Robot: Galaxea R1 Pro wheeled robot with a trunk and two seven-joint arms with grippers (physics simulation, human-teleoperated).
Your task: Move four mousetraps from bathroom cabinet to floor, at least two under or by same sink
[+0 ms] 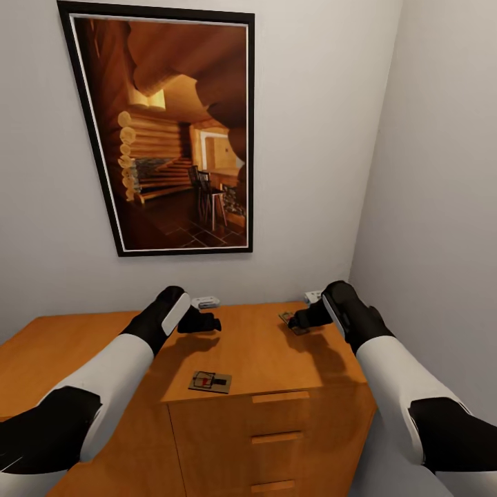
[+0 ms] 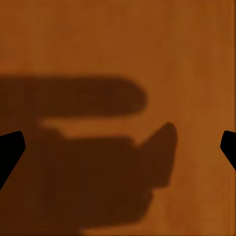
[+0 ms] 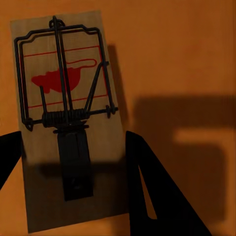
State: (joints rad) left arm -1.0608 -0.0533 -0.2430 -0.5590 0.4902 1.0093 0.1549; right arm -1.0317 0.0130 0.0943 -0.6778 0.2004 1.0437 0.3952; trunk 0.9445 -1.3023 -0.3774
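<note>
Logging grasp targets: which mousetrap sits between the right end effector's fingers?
The mousetrap at the cabinet top's back right, between those fingers; the other mousetrap lies alone near the front edge.

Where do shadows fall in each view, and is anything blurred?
Head view: both arms cast soft shadows on the cabinet top. Left wrist view: a soft-edged gripper shadow on bare wood. Right wrist view: the mousetrap is sharp, its near end shadowed between the right gripper fingers.

Cabinet (image 1: pixel 276 359): orange-brown wood, smooth, satin sheen, faint grain. Mousetrap (image 3: pixel 69 123): pale matt wooden board, dark metal wire spring, red printed mark. Second mousetrap (image 1: pixel 210 381) looked alike. Pincer fingers (image 3: pixel 157 196): matt black. Walls (image 1: pixel 41 207): flat matt grey-white.
</note>
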